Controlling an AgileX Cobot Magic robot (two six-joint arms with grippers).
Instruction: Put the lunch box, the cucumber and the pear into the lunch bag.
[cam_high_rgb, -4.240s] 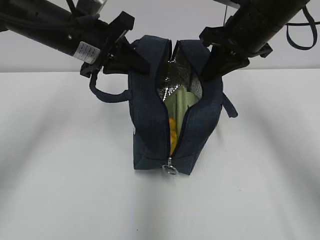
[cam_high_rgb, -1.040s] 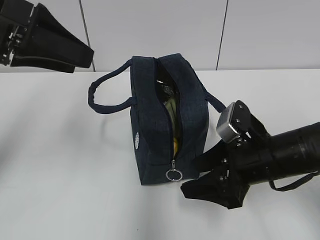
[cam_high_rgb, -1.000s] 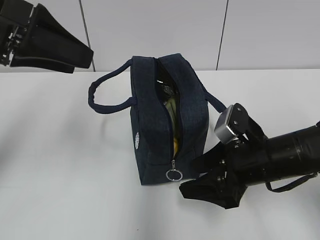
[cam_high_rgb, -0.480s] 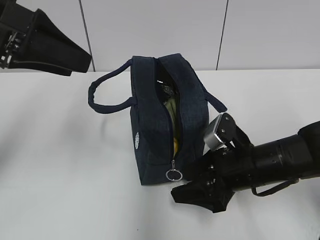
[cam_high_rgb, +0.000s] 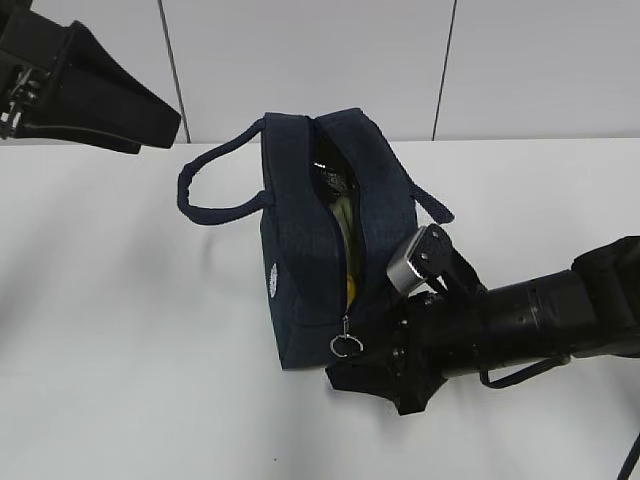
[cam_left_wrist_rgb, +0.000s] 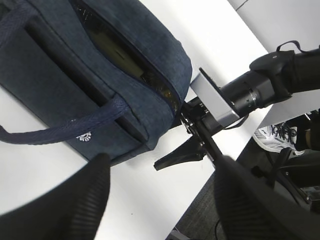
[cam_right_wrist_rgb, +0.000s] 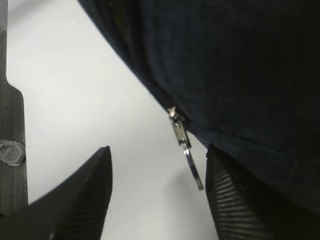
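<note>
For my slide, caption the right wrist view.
Open right hand closing in on the metal ring pull hanging from the lunch bag zipper, not yet gripped.

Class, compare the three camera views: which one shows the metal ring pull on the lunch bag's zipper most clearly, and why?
The right wrist view: the ring pull hangs close up between the open fingers of the right gripper, below the lunch bag. The exterior view shows it small at the bag's front lower edge. In the left wrist view I cannot make it out.

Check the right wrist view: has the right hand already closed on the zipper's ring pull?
No. The right hand is open, its fingers either side of the ring pull, which hangs free from the lunch bag.
</note>
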